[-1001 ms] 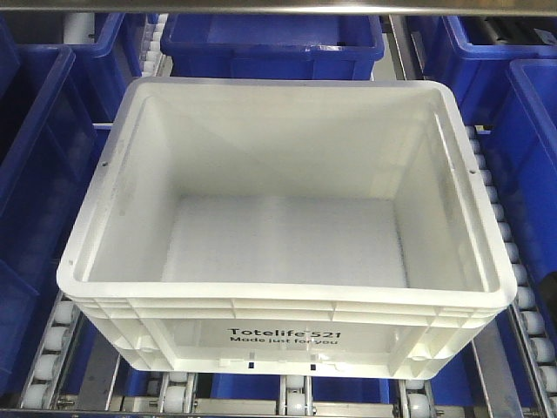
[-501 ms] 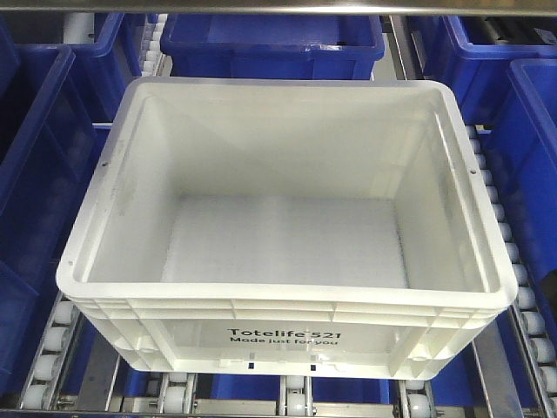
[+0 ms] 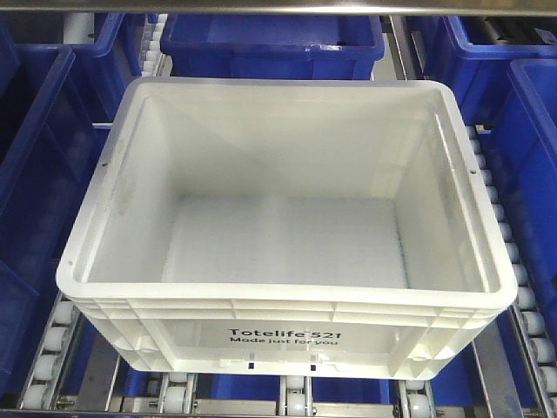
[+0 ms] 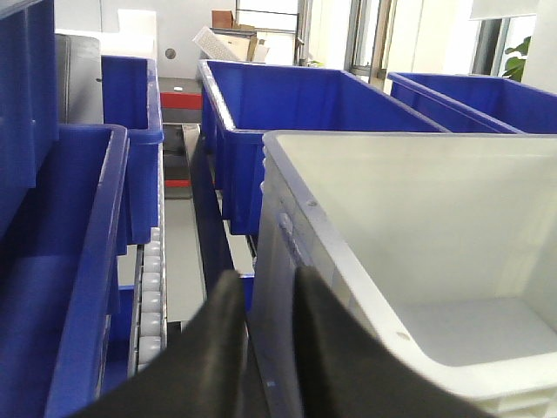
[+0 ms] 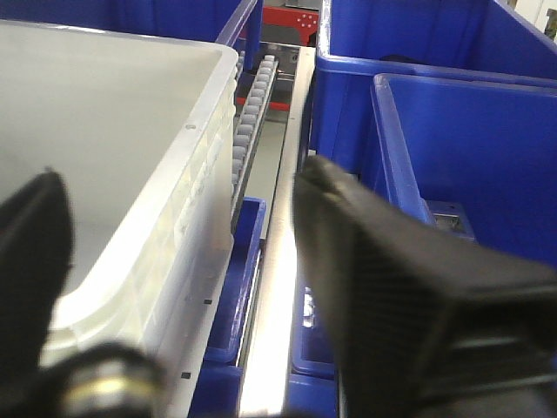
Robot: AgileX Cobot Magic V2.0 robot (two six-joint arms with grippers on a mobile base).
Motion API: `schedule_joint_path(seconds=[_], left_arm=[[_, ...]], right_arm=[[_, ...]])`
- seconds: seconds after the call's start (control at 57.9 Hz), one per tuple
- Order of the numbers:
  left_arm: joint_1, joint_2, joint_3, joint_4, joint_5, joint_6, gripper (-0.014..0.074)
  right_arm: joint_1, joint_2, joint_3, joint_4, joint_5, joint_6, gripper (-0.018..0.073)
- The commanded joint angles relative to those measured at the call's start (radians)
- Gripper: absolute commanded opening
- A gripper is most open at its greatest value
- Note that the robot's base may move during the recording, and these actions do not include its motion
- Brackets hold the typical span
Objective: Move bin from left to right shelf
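Even, bright overhead light leaves the white bin (image 3: 283,218) softly shaded inside, while daylit windows (image 4: 374,35) glare behind and the near black fingers (image 5: 383,287) blur.

The left tool (image 4: 261,300) shows two matte black fingers (image 4: 213,348), smooth and rounded, broad at the base and tapering to blunt tips. The right tool (image 5: 174,205) has much thicker black fingers (image 5: 383,287) with a fine woven, carbon-like texture and squared, stepped edges near the base. A blurred metallic ring sits at the lower left of the right wrist view.
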Motion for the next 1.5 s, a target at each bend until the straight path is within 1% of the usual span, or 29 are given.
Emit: schedule_joint_path(seconds=[0.0,0.069,0.086,0.932,0.967,1.001,1.036,1.087,1.105,1.122,1.157,1.174,1.191,1.26,1.295,1.329,1.346,1.398,1.484], left_arm=[[-0.005,0.009,-0.029,-0.003,-0.045,0.002,-0.0009],[-0.005,0.009,-0.029,-0.003,-0.045,0.015,-0.0008],[-0.005,0.009,-0.029,-0.003,-0.045,0.015,-0.0008],[-0.005,0.009,-0.029,-0.003,-0.047,0.015,-0.0006],[-0.005,0.009,-0.029,0.008,-0.058,0.020,-0.0006],[-0.005,0.009,-0.029,0.031,-0.075,0.017,-0.0006],[-0.005,0.009,-0.029,0.078,-0.076,-0.006,-0.0006],[-0.005,0.009,-0.029,0.180,-0.066,-0.083,-0.0006],[-0.005,0.009,-0.029,0.207,-0.062,-0.126,-0.0006],[-0.005,0.009,-0.029,0.250,-0.057,-0.157,-0.0006],[-0.005,0.009,-0.029,0.330,-0.047,-0.259,-0.0006],[-0.005,0.009,-0.029,0.382,-0.043,-0.312,-0.0006],[-0.005,0.009,-0.029,0.417,-0.040,-0.348,-0.0006],[-0.005,0.009,-0.029,0.621,-0.037,-0.558,-0.0006],[-0.005,0.009,-0.029,0.682,-0.038,-0.621,-0.0006],[-0.005,0.009,-0.029,0.738,-0.039,-0.666,-0.0006],[-0.005,0.009,-0.029,0.762,-0.039,-0.687,-0.0006],[-0.005,0.009,-0.029,0.798,-0.039,-0.723,-0.0006],[-0.005,0.009,-0.029,0.808,-0.038,-0.728,-0.0006]], right_arm=[[0.000,0.011,-0.027,-0.006,-0.080,-0.006,0.0211],[0.000,0.011,-0.027,-0.007,-0.080,-0.006,-0.0005],[0.000,0.011,-0.027,-0.006,-0.080,-0.006,-0.0015],[0.000,0.011,-0.027,-0.006,-0.077,-0.006,-0.0008],[0.000,0.011,-0.027,-0.006,-0.077,-0.006,-0.0008],[0.000,0.011,-0.027,-0.006,-0.077,-0.006,-0.0008],[0.000,0.011,-0.027,-0.006,-0.077,-0.006,-0.0008],[0.000,0.011,-0.027,-0.006,-0.077,-0.006,-0.0008],[0.000,0.011,-0.027,-0.006,-0.077,-0.006,-0.0008],[0.000,0.011,-0.027,-0.006,-0.077,-0.006,-0.0008],[0.000,0.011,-0.027,-0.006,-0.077,-0.006,-0.0008],[0.000,0.011,-0.027,-0.006,-0.077,-0.006,-0.0008],[0.000,0.011,-0.027,-0.006,-0.077,-0.006,-0.0008],[0.000,0.011,-0.027,-0.006,-0.077,-0.006,-0.0008],[0.000,0.011,-0.027,-0.006,-0.077,-0.006,-0.0008],[0.000,0.011,-0.027,-0.006,-0.077,-0.006,-0.0008],[0.000,0.011,-0.027,-0.006,-0.077,-0.006,-0.0008],[0.000,0.011,-0.027,-0.006,-0.077,-0.006,-0.0008],[0.000,0.011,-0.027,-0.006,-0.077,-0.006,-0.0008]])
